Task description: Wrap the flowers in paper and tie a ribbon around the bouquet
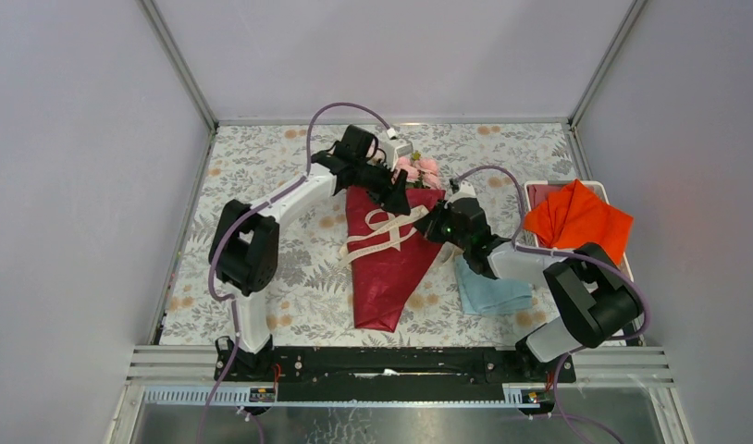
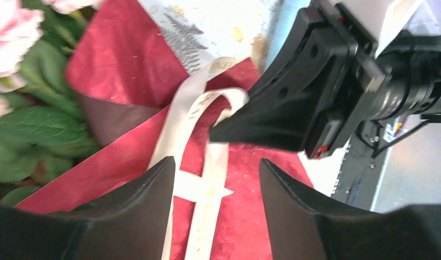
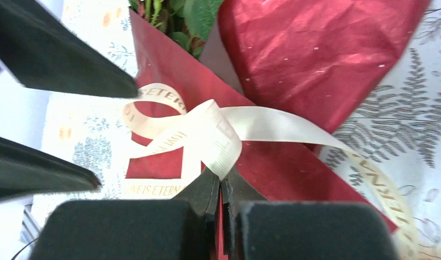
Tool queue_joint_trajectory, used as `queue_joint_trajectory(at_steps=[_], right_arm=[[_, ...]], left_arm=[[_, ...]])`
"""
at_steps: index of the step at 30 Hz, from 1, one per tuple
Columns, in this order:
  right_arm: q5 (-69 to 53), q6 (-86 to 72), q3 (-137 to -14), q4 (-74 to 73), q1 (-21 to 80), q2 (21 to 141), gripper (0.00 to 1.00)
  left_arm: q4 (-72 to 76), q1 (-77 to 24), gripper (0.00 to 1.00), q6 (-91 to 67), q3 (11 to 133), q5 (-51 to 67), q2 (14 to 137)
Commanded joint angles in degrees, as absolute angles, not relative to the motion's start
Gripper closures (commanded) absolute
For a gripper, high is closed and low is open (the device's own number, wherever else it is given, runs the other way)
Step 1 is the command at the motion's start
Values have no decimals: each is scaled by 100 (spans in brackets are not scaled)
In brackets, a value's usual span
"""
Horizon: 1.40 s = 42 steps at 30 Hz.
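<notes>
Pinching ribbon (image 3: 207,135) by paper (image 3: 316,54) fold edge, right hand (image 3: 222,183).

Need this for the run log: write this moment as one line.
phase: tying ribbon | left gripper: open over ribbon | right gripper: shut on ribbon | bouquet: wrapped, lying flat

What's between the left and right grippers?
The ribbon on the paper; the left wrist view shows it running from the open left gripper to the right gripper, shut on it.
</notes>
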<state>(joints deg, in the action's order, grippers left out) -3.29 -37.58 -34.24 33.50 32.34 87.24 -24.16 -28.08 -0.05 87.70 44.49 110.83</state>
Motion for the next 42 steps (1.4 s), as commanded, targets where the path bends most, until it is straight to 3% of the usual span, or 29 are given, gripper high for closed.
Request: queue_joint_trajectory(at_steps=[1,5,9,16,20,22,24,35,42], right_arm=[[-462,-3286,-3550,3136,3095,8443,100],[-585,-3188,-3646,3053,3079,8440,100],[-681,-3121,-3773,2965,3076,8512,100],[-757,-3055,-3959,2801,3007,8500,100],[-842,-2988,-4065,2738,2919,8537,100],[-923,-2952,-4143,2698,2832,8572,100],[-977,-2886,-4216,2652,2743,8586,100],[-1180,-2373,-4997,2192,2393,9033,100],[-1258,-2264,-5210,2012,2229,9282,100]], left_arm=[[-3371,-2449,32,1220,8993,3693,10603],[-3446,-2382,30,1676,8705,2707,10662],[-3663,-2391,24,1919,8667,2551,10922],[-3905,-2408,26,2130,8759,2815,11248],[-3957,-2408,42,2179,8731,2800,11313],[-4084,-2412,66,2269,8764,2833,11345],[-4242,-2412,97,2338,8848,2889,11309],[-4394,-2364,100,2827,8890,4374,9474],[-5458,-2151,100,3274,9027,4942,9202]])
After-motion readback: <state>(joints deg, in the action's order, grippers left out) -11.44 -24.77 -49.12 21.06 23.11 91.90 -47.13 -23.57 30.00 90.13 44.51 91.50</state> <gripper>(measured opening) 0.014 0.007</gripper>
